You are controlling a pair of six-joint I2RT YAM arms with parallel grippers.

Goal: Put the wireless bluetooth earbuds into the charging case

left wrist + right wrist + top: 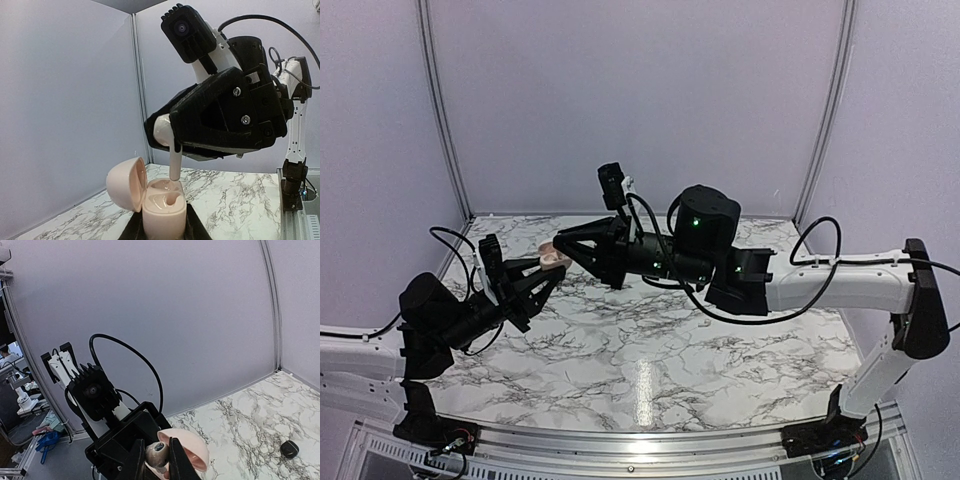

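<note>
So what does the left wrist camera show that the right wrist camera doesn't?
Only the left wrist view shows the charging case from the side, with its hollowed inside and lid tipped open. It also shows the earbud pinched in the right fingers, stem pointing down at the case. Only the right wrist view shows a small black object lying on the table, and the left arm's camera. Both show the open case, the pale earbud and the marble table.

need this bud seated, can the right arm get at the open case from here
Probably yes: the left tool holds the charging case upright, lid open, and the earbud in the right tool hangs stem-down right over its slots, nothing between.
</note>
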